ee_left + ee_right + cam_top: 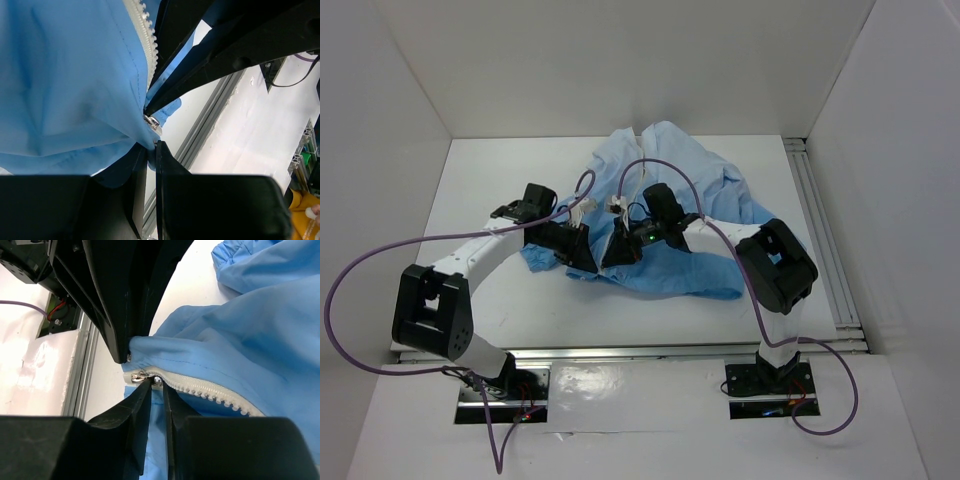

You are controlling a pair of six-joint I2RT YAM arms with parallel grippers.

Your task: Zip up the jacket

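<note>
L pincer (151, 146) clamped shut; R pincer (156, 386) pinched narrow; tips nearly touching, both angled down.

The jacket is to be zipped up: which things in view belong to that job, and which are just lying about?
Job:
- jacket
- zipper teeth
- zipper pull
- left gripper, pinching the jacket's edge
- right gripper, at the zipper pull

Just there:
- purple cables
- aluminium rail

Top view: left end effector (585, 262) and right end effector (613, 260) tips cover the jacket (670, 200) hem, zipper start hidden under them. Left wrist: slider (152, 122) half buried behind a fabric fold; jacket runs off top and left edges. Right wrist: zipper teeth (210, 390) vanish behind its own finger; can't tell if right end effector is actually clamped on the slider.
</note>
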